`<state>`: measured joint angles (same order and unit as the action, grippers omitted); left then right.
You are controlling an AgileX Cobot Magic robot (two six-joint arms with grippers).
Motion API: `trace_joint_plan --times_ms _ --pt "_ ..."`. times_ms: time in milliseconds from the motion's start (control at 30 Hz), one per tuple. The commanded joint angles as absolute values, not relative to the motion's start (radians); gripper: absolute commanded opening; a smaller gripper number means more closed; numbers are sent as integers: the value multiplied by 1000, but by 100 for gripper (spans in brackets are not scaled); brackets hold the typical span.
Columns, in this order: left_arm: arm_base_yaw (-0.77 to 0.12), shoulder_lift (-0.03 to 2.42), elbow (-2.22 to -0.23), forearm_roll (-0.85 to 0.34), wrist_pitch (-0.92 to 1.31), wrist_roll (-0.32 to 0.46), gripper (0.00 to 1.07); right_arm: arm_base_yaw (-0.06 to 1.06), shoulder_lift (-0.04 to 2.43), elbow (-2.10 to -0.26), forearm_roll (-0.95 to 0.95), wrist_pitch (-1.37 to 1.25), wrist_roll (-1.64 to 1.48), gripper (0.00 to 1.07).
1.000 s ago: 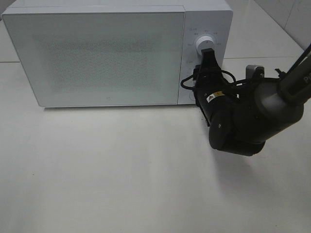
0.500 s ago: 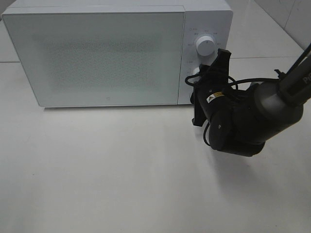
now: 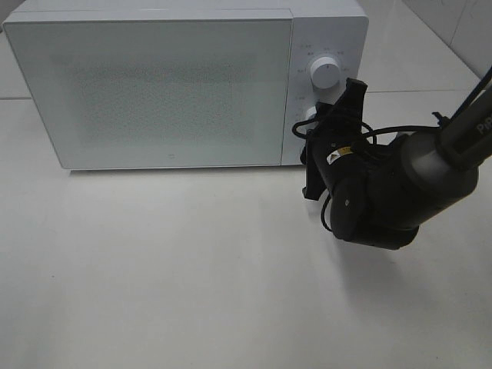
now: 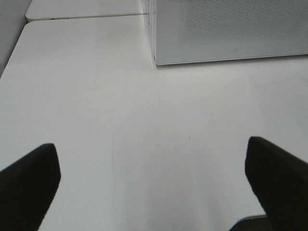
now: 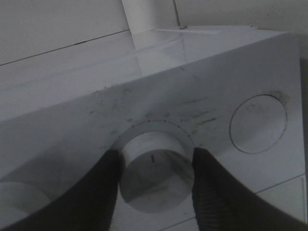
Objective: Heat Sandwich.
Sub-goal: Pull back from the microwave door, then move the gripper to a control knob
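Down from the upper dial (image 3: pixel 324 71) my right gripper (image 5: pixel 155 188) has dropped to the lower dial (image 5: pixel 154 163) and pinches it, dial axis straight ahead. My left gripper (image 4: pixel 153 182) gapes wide over the table (image 4: pixel 144 120). One microwave (image 3: pixel 154 84), two dials, no sandwich showing; I judge it lies behind the shut door, to my left

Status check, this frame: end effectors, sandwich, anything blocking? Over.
Left end effector open above table. Right end effector shut on lower knob. Sandwich not visible; microwave door shut. No obstructions seen.
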<state>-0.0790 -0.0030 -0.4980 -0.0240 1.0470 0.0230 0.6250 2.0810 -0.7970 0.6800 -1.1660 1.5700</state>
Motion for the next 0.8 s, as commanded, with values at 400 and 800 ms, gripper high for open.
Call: trace_joint_plan --times_ms 400,800 --pt "-77 -30 -493 -32 1037 20 102 628 2064 -828 539 -1247 1463 64" --pt "-77 -30 -493 -32 1037 20 102 628 2060 -827 538 -1215 1389 76"
